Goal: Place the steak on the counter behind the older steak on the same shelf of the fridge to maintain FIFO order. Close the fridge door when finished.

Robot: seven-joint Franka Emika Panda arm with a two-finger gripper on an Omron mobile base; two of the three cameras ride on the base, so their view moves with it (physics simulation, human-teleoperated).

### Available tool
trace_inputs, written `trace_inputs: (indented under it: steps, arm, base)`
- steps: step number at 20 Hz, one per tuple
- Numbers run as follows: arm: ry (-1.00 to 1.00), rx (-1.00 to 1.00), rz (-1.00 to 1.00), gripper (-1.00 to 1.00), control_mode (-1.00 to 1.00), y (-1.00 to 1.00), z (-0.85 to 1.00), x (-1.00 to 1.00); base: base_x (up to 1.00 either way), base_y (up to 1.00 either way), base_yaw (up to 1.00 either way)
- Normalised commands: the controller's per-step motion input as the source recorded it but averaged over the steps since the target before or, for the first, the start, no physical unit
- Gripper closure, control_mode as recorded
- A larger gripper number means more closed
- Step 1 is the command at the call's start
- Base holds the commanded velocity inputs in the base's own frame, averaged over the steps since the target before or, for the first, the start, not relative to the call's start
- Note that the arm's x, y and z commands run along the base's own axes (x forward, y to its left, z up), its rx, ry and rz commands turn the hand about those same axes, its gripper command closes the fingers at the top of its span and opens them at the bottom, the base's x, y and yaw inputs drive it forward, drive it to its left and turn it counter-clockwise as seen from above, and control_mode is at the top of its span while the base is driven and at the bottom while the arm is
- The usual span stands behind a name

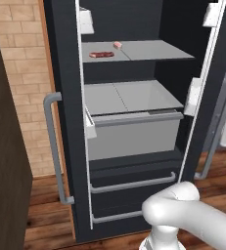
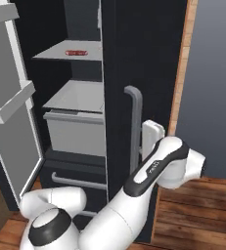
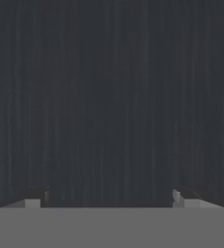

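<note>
Already the small pink steak (image 1: 118, 45) lies on the fridge's upper shelf (image 1: 153, 50), just behind the older steak (image 1: 101, 54); soft, light and slippery, it wants gripping across its middle, while the gripper (image 3: 111, 196) is spread, empty.

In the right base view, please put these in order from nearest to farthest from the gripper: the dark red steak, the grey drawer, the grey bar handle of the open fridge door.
Counting from the gripper:
1. the grey bar handle, just beside it on the open door.
2. the grey drawer, further left, at about the same height.
3. the dark red steak, farthest, high on the upper shelf.
</note>
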Motion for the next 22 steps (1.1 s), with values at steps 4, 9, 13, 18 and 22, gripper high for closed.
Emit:
trace_inputs:
  steps: [4,9,13,18,22]
  arm:
    - [-0.14,0.0,0.0,-1.0,-1.0,0.62,0.02,0.4]
    - [-0.06,0.0,-0.05,-1.0,-1.0,0.51,0.01,0.4]
    - [0.0,0.0,-0.13,-1.0,-1.0,0.36,0.11,0.53]
    - [0.0,0.0,-0.15,-1.0,-1.0,0.28,0.15,0.57]
    - [0.0,0.0,-0.17,-1.0,-1.0,0.2,0.08,0.51]
  base:
    - [0.0,0.0,0.0]
    - [0.0,0.0,0.0]
    - [0.0,0.0,0.0]
    - [0.0,0.0,0.0]
    - [0.0,0.0,0.0]
